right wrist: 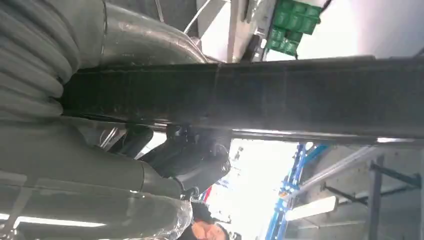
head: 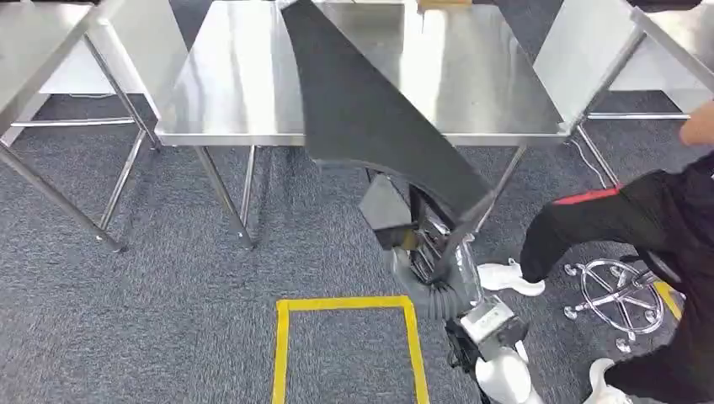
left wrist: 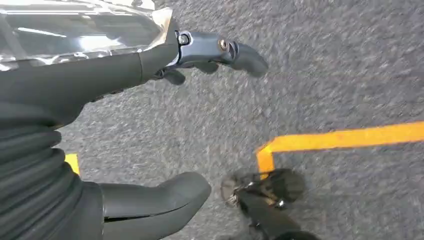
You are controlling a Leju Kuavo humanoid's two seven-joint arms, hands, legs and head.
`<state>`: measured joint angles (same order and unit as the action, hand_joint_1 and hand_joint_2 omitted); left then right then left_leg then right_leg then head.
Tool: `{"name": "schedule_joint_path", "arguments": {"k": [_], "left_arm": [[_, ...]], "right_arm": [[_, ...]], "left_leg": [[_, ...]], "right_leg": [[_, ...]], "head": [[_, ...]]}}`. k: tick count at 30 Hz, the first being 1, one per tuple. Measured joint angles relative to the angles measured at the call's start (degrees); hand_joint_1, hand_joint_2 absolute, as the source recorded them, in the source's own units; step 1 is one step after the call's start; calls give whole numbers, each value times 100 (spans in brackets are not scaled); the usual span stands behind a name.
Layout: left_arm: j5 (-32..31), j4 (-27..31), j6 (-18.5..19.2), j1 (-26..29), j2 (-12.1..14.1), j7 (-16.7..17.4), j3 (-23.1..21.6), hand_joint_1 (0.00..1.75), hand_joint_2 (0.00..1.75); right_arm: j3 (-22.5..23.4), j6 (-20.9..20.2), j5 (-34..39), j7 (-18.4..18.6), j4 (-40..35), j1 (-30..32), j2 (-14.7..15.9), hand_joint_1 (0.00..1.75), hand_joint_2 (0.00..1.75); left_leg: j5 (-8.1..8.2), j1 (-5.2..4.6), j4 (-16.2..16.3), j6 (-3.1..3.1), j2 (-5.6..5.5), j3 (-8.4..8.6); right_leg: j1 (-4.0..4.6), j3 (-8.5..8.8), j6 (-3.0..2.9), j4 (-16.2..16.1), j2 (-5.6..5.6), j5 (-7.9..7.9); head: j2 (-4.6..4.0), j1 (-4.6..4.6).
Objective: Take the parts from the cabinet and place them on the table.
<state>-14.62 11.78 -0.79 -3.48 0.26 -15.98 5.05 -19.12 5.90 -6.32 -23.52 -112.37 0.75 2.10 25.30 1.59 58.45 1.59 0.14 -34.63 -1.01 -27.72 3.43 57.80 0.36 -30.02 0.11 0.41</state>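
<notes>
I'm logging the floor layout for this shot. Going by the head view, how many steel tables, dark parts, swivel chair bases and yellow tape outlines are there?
Steel tables: 3, centre, left, right
Dark part: 1, held by the right hand
Chair base: 1
Tape outline: 1
Total: 6

Shiny steel desk [head: 253, 93] sits on grey carpet floor [head: 168, 278], more steel desks on either side. A yellow tape rectangle [head: 345, 305] is stuck on the carpet just in front.
</notes>
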Motion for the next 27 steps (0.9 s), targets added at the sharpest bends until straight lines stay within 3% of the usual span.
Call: {"name": "schedule_joint_path", "arguments": {"k": [1,2,4,5,6,7,8,10,12,13,14,15,21,27], "left_arm": [[0,0,0,-4,-11,0,4,0,175],[0,0,0,-11,-7,0,9,0,175],[4,0,-7,-13,0,0,20,0,175],[9,0,-7,-12,-2,0,20,0,175],[9,0,-4,-8,-7,0,20,0,175],[9,0,-4,-6,-11,0,22,0,175],[9,0,-7,-6,-20,0,22,0,175],[9,-2,-7,-8,-26,0,22,0,175],[9,-2,-28,-30,-28,0,28,0,175],[9,-2,-33,-26,-20,2,31,0,175],[5,-2,-46,-22,-13,4,31,0,175],[-4,-2,-55,-27,-18,9,31,0,175],[-46,0,-138,-48,-28,39,29,0,175],[-103,0,-164,-56,-26,57,26,0,175]], "right_arm": [[9,0,-7,2,0,-1,0,175,175],[9,0,-2,-7,0,-14,0,175,175],[15,0,-2,-2,0,-2,0,175,175],[15,0,-4,-4,0,0,0,175,175],[17,0,-4,-2,2,1,2,175,175],[22,0,-4,-2,0,1,4,175,175],[22,0,-4,-2,0,-3,2,175,175],[20,0,-4,-2,0,-3,2,175,175],[17,0,-4,7,2,-23,0,175,175],[17,2,-5,9,0,-20,-4,175,175],[24,2,-4,19,0,-31,-11,175,175],[28,2,-7,28,0,-36,-26,175,175],[39,-4,-55,72,0,-48,-88,175,175],[48,-50,-52,90,-2,-65,-138,175,175]], "left_leg": [[19,-9,-13,32,1,48],[41,-10,-13,61,-4,63],[105,-25,-13,99,-18,92],[139,-45,-13,102,-31,121],[180,-58,-13,105,-41,165],[226,-65,-13,101,-57,225],[273,-66,-13,87,-68,299],[358,-66,-20,45,-76,393],[426,-110,-12,-40,-86,428],[444,-129,5,-48,-77,429],[439,-129,8,91,-60,446],[420,-128,3,121,-57,444],[459,-119,-138,65,-42,520],[489,-140,-113,92,-31,529]], "right_leg": [[-23,-80,-1,232,-9,-12],[-23,-332,-44,656,-11,-74],[-8,-975,-58,1567,-11,-418],[-10,-1176,-62,1780,-12,-559],[-10,-1256,-47,1756,-13,-577],[-8,-1218,-40,1497,-13,-482],[-8,-1077,21,1046,-13,-242],[5,-778,87,85,-39,437],[72,-775,-131,71,-57,438],[14,-722,-159,51,-49,550],[-8,-723,-89,43,-36,571],[9,-723,-89,48,-29,570],[32,-708,-186,44,-21,502],[-3,-690,-166,27,-19,518]], "head": [[0,4],[0,4],[0,13],[0,11],[0,13],[0,13],[0,13],[0,20],[0,33],[0,20],[0,26],[0,13],[0,22],[0,20]]}}
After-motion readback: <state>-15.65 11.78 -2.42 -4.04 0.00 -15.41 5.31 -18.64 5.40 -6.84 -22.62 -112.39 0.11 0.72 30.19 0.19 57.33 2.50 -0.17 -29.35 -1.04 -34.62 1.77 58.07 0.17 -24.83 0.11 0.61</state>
